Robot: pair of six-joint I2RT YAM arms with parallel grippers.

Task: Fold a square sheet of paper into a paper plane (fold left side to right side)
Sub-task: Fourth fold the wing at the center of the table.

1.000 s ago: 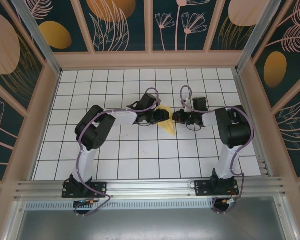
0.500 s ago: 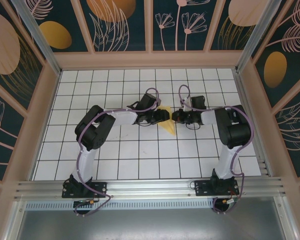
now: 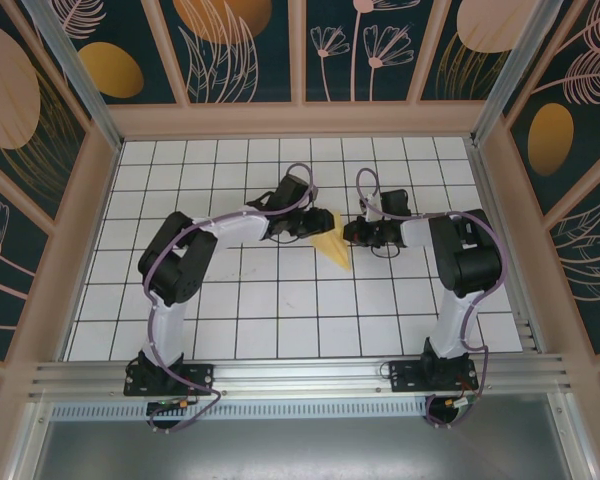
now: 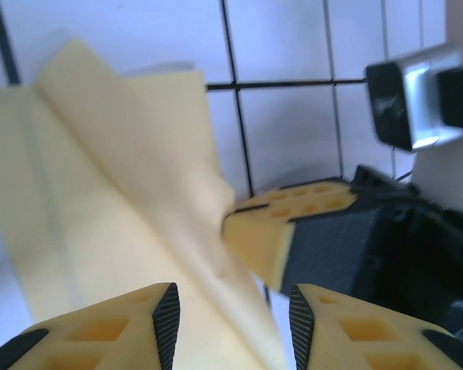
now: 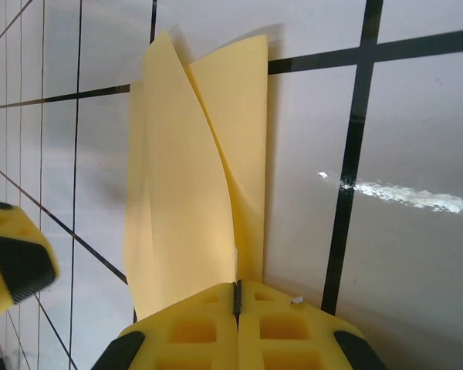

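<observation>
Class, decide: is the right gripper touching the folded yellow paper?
Touching. In the right wrist view the right gripper, fingers shut, pinches an edge of the folded yellow paper at their seam.

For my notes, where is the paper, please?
The paper lies mid-table in the top view, between the left gripper and the right gripper, which pinches it.

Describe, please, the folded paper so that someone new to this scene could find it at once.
On the white grid table, look where the arm tips nearly meet. Between the left gripper and the right gripper lies the paper plane, a slim folded sheet tapering to a point toward the near edge. Its flat yellow-orange colour stands out against the white tiles.
</observation>
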